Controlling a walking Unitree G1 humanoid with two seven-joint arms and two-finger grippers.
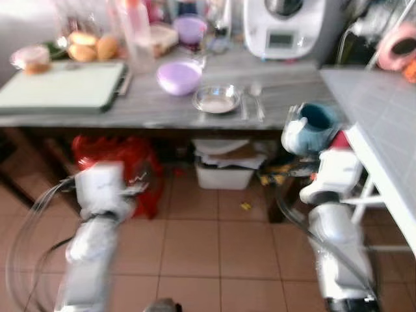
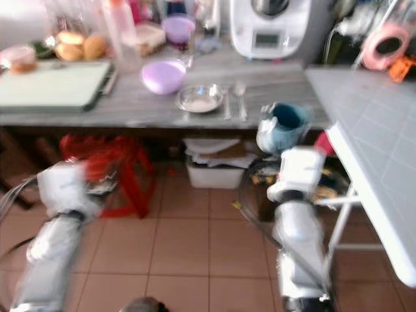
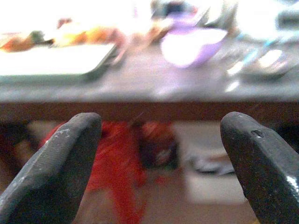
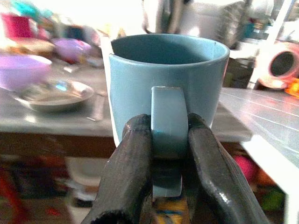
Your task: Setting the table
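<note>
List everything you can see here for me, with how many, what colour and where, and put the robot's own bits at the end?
Blue ceramic mug: one, blue, held by its handle, in front of the counter edge.
Lilac plastic bowls: two, lilac, on the grey counter.
Shallow metal dish: one, silvery, beside the nearer bowl.
Metal cutlery: a few pieces, silvery, right of the dish; count unclear.
Pale green cutting board: one, counter's left.
Bread rolls: several, golden, behind the board.
White kitchen machine: one, counter's back.
Red stool: one, under the counter.
White storage box: one, under the counter.
Left gripper: fingers open, empty.
Right gripper: fingers shut on the mug handle.
</note>
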